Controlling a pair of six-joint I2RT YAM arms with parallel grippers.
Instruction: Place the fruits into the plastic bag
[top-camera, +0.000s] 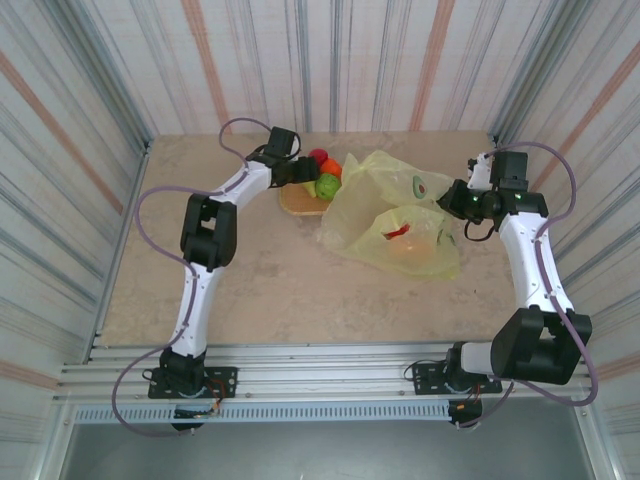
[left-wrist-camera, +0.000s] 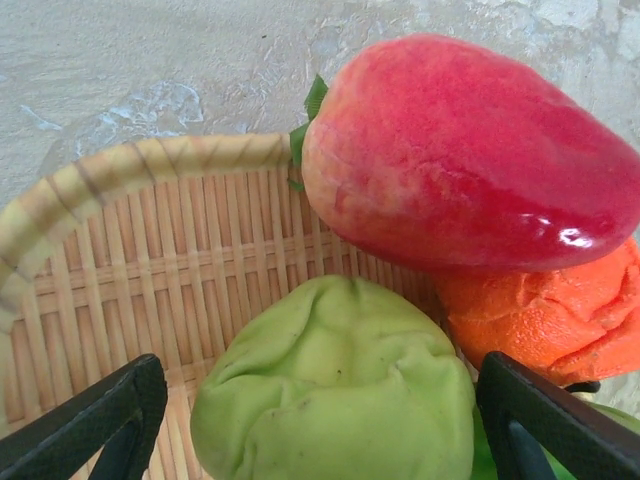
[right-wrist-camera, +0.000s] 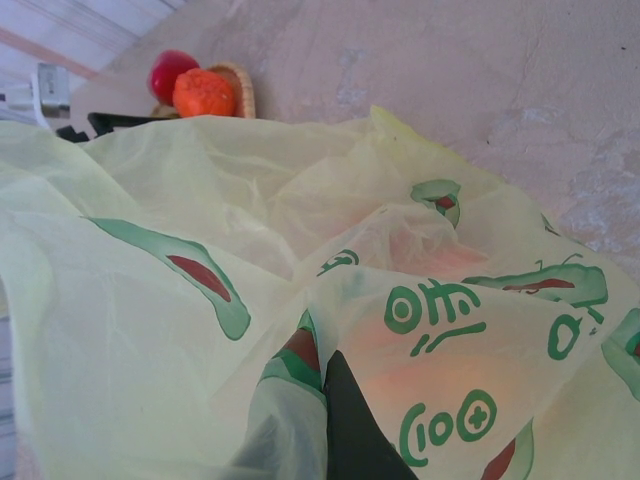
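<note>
**Ana:** Striped metal walls on three sides and a pale marbled table below. What is on the left?

**Ben:** The left arm stretches to the far middle of the table. Its left fingers sit at a woven basket.

**Ana:** Are they closed?

**Ben:** No. In the wrist view they are spread wide, one dark finger on each side of a green fruit, and they are not clamped on it.

**Ana:** What else is in the basket?

**Ben:** A red fruit lies at the far side, resting on an orange fruit to its right. Only the orange one touches the green one. From above, the red fruit is farthest, the orange fruit is just right of it, and the green fruit is nearest.

**Ana:** And the plastic bag?

**Ben:** It lies crumpled just right of the basket, with its film lapping the basket's right rim. Orange and red shapes show through the film, but they are too blurred to name.

**Ana:** What about the right side?

**Ben:** The right fingers are at the bag's right edge. In the wrist view a fold of the bag is gathered against one dark finger, so they are pinching it. The other finger is hidden under the film.
</note>
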